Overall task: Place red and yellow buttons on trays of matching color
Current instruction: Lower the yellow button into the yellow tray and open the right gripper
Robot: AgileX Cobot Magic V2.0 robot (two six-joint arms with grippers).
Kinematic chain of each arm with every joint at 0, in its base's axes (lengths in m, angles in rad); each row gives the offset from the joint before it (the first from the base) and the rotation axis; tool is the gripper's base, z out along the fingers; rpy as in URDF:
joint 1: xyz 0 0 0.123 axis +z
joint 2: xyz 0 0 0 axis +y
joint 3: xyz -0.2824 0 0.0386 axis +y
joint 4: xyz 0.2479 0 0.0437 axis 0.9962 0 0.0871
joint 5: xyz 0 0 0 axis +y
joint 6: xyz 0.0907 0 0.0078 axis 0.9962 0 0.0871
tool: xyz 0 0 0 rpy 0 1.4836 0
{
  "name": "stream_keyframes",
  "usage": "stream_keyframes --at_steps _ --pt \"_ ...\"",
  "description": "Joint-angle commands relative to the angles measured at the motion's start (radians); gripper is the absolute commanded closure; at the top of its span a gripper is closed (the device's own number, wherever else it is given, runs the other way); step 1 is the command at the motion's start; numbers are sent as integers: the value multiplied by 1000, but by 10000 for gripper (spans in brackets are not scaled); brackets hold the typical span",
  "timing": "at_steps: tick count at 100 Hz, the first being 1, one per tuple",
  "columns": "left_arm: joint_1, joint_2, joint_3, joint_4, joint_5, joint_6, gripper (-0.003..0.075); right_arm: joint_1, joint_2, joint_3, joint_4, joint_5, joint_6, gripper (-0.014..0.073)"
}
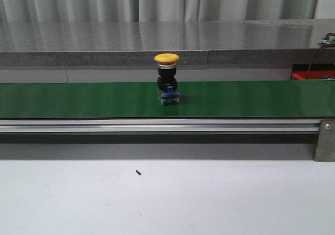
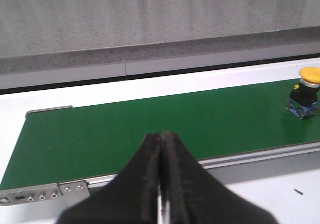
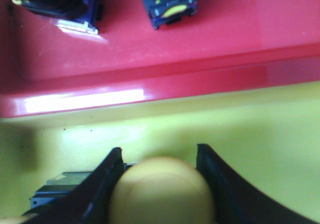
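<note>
Here the green conveyor belt (image 1: 78, 100) ran the full width of the front view, with the pale table (image 1: 167, 198) before its near rail and a grey stone ledge (image 1: 157, 41) behind its far edge. In the right wrist view lay a red tray (image 3: 225, 29) and, touching its rim, a yellow tray (image 3: 265, 134); two button bodies (image 3: 167, 4) rested in the red one. The right gripper (image 3: 160, 184) stood over the yellow tray with its jaws at a narrow spread, a yellow cap (image 3: 160, 191) between them; whether the pads gripped it could not be told. The left gripper (image 2: 161, 149) hovered above the belt's left end, its fingers pressed together and holding nothing. A yellow button (image 1: 167, 86) stood upright near the middle of the belt, well apart from that gripper. It looked a rigid, light plastic part, top-heavy under its wide cap and likely slick there, so the black neck below the cap seemed the surest hold, the jaws spreading first. Open belt lay all around it, giving free approach from above; the ledge behind left less room.
</note>
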Motion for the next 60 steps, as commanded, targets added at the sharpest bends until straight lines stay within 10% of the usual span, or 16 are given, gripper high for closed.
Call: stream_keyframes --at_steps 1,30,60 --pt "-7 3 -30 -13 -82 -4 740 -4 -41 -27 16 -34 -3 375" --pt "-7 3 -30 -13 -82 -4 740 -4 -41 -28 0 -36 -3 133" --pt "-7 3 -30 -13 -82 -4 740 -4 -131 -31 18 -35 -2 125"
